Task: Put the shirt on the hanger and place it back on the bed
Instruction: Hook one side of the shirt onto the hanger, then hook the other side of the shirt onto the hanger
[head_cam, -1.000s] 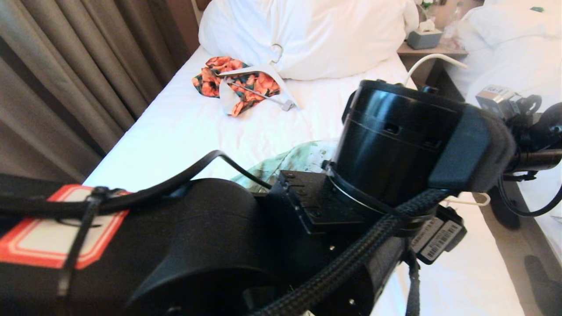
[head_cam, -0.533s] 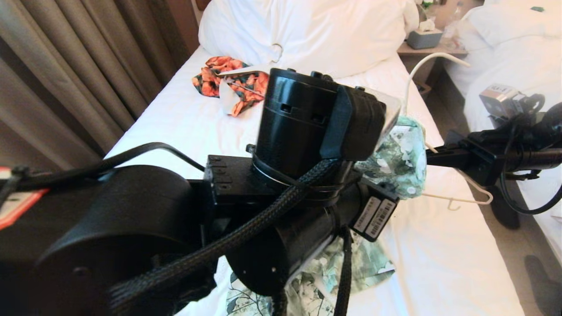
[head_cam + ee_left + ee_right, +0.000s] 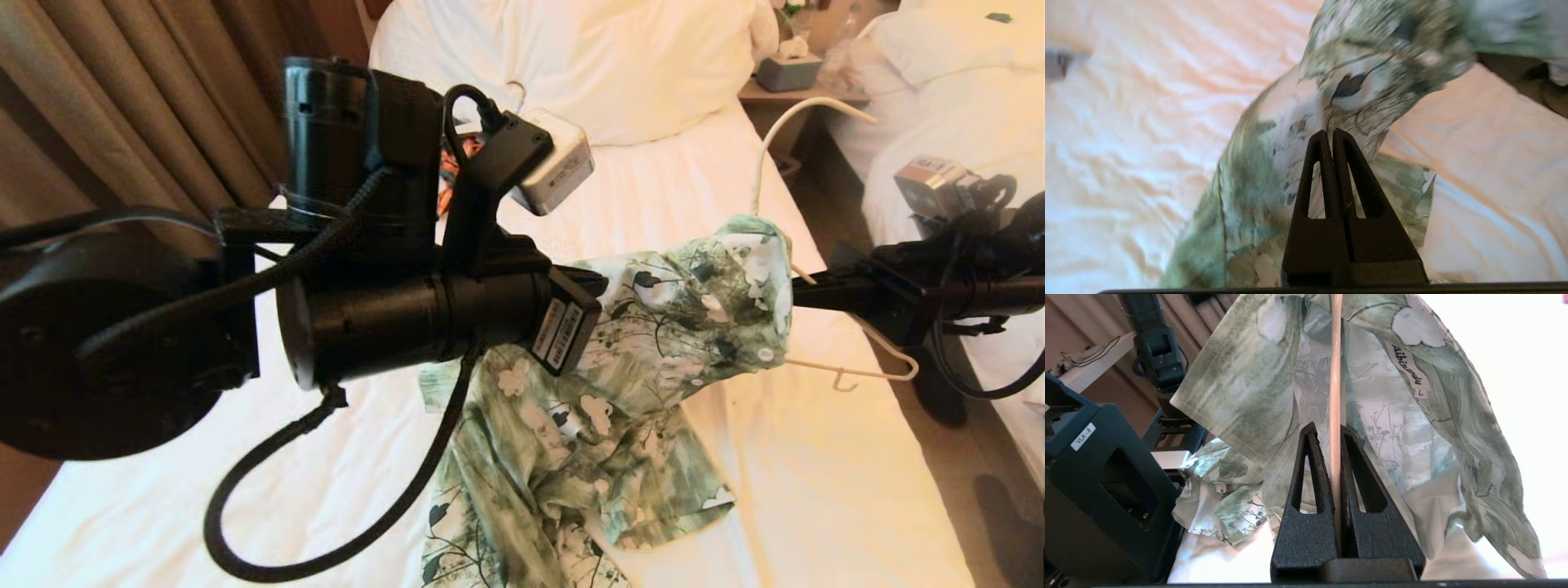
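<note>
My right gripper [image 3: 1336, 435] fingers clamp the hanger [image 3: 1336, 375]; left gripper [image 3: 1329, 136] fingers are shut on nothing, in front of the shirt [image 3: 653, 343]. Plenty of bare bed [image 3: 816, 457] right; neck tag reads L.

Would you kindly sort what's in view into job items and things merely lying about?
Job: shirt, hanger, bed, left gripper shut and empty by shirt, right gripper shut on hanger.
Lying about: pillows, tissue box, curtain.

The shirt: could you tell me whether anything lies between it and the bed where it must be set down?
Nothing visible does. The shirt hangs from the hanger in the right gripper, its lower part trailing on the bed; the left gripper is shut and empty by its fabric.
</note>
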You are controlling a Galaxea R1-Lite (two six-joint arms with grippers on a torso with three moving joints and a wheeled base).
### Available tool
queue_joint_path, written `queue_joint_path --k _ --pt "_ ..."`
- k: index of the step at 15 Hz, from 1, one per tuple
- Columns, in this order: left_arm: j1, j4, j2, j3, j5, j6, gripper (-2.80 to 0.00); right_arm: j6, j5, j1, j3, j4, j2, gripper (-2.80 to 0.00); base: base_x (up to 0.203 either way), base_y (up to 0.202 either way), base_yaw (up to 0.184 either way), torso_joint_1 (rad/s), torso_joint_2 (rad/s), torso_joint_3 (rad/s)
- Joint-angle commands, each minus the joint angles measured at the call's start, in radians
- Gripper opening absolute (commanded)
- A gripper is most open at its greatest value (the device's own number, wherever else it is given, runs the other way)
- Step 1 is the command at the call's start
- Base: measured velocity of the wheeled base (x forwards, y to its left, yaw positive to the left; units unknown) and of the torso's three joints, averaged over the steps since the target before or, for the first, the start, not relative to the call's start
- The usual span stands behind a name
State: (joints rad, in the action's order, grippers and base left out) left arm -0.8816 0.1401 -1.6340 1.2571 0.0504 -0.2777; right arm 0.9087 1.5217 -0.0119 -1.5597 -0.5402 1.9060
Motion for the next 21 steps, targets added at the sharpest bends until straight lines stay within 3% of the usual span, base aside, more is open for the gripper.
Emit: queue_joint_path --k 1,2,3,9,14,17,21 --pt "0.005 -0.002 0.013 0.007 -0.023 -0.017 -2.80 0.006 0.008 -0.002 -0.002 -0.002 0.010 -2.80 0.000 0.000 0.000 0.000 0.00 0.000" --pt "0.003 -0.001 0.005 0.011 -0.026 -0.027 -0.55 0.006 0.008 -0.002 -0.002 0.008 0.010 -2.80 0.000 0.000 0.000 0.000 0.00 0.000" --pt "0.003 0.000 0.002 0.022 -0.042 -0.033 0.00 0.006 0.008 -0.002 -0.002 0.009 0.008 -2.80 0.000 0.000 0.000 0.000 0.00 0.000" --pt "0.003 0.005 -0.096 0.100 -0.180 -0.045 0.00 0.007 0.008 0.001 0.004 0.012 0.007 -2.80 0.000 0.000 0.000 0.000 0.00 0.000" --pt "0.059 0.007 -0.184 0.189 -0.191 -0.056 0.00 0.016 0.008 0.004 0.006 0.014 -0.001 -2.80 0.000 0.000 0.000 0.000 0.00 0.000" --pt "0.062 0.007 -0.182 0.194 -0.190 -0.057 0.00 0.017 0.008 0.009 0.015 0.107 0.020 -2.80 0.000 0.000 0.000 0.000 0.00 0.000" --pt "0.084 0.007 -0.179 0.200 -0.190 -0.058 0.00 0.014 0.008 0.065 0.019 0.143 0.027 -2.80 0.000 0.000 0.000 0.000 0.00 0.000"
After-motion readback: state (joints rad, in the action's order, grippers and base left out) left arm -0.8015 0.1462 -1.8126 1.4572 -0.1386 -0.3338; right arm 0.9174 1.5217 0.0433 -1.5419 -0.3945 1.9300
